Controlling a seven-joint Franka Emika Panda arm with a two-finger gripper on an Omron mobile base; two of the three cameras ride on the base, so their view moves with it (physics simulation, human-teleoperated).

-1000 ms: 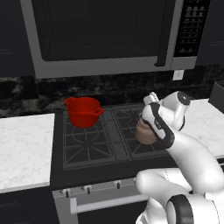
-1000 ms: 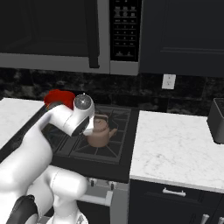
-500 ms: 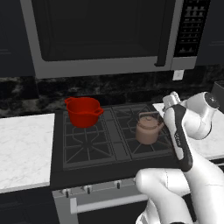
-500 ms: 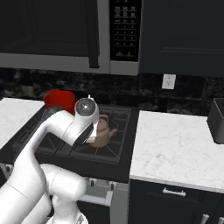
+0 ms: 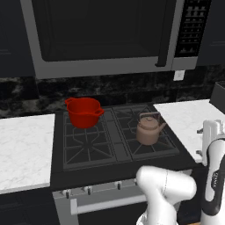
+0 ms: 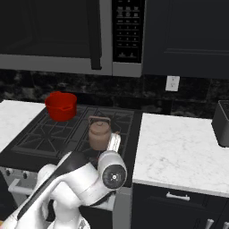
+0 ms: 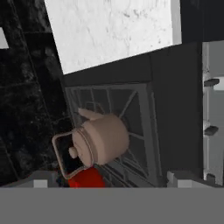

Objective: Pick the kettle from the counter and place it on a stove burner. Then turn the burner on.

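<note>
Nearest, the hand (image 6: 114,142) rises beside the cooktop, fingers apart and empty. Beyond, the small squat copper-brown metal kettle (image 5: 148,129) sits upright on the square black cast-iron stove burner (image 5: 151,147), off the white marble bench (image 5: 189,118). Rigid, probably light, smooth-sided; its thin arched handle (image 5: 148,116) looks the surest hold. Farthest, a red two-handled pot (image 5: 84,111).

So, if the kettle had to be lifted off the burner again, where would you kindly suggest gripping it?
Probably the thin arched handle over the kettle, coming straight down from above. The kettle stands upright on the burner with the handle raised clear of the lid, and its squat round body looks too wide and smooth for a side grip.
</note>
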